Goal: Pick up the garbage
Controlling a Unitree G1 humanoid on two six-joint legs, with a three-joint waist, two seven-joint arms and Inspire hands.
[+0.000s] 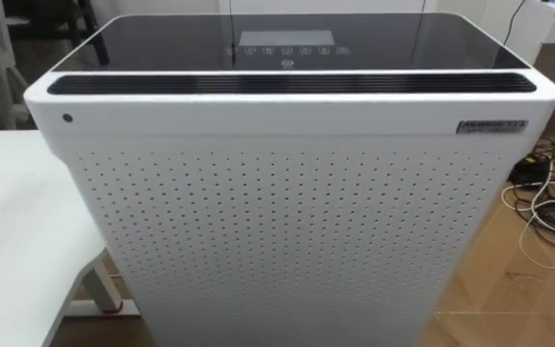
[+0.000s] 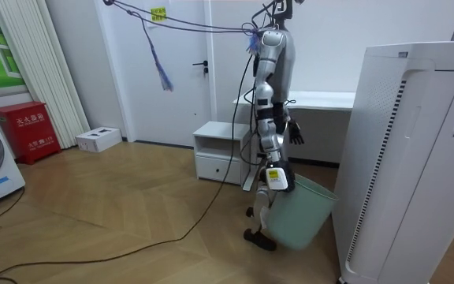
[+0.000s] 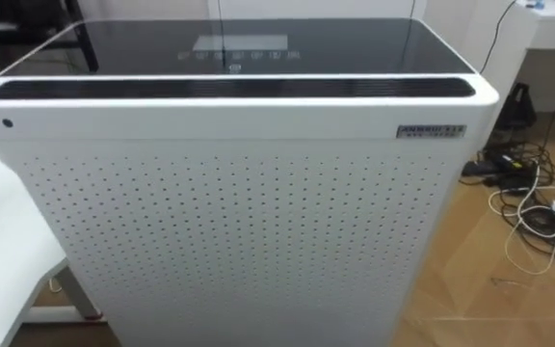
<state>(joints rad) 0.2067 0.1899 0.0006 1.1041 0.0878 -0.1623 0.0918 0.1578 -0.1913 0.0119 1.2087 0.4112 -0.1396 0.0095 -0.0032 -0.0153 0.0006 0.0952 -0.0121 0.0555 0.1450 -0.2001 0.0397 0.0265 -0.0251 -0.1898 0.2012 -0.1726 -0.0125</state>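
I stand close in front of a tall white air purifier [image 2: 408, 158]. Its perforated front [image 1: 287, 222] and black top panel [image 1: 287, 43] face me in the eye views. In the room view a pale green waste bin [image 2: 302, 211] hangs tilted at my knee, its rim gripped by my right hand [image 2: 277, 178]. My left hand [image 2: 294, 131] is held at waist height on my far side, fingers relaxed and holding nothing.
A white table [image 1: 17, 241] is at my left, touching the purifier's side. Loose cables and a power strip [image 3: 538, 207] lie on the wooden floor to the right. Behind me are a low white cabinet [image 2: 219, 150] and a desk [image 2: 321, 101].
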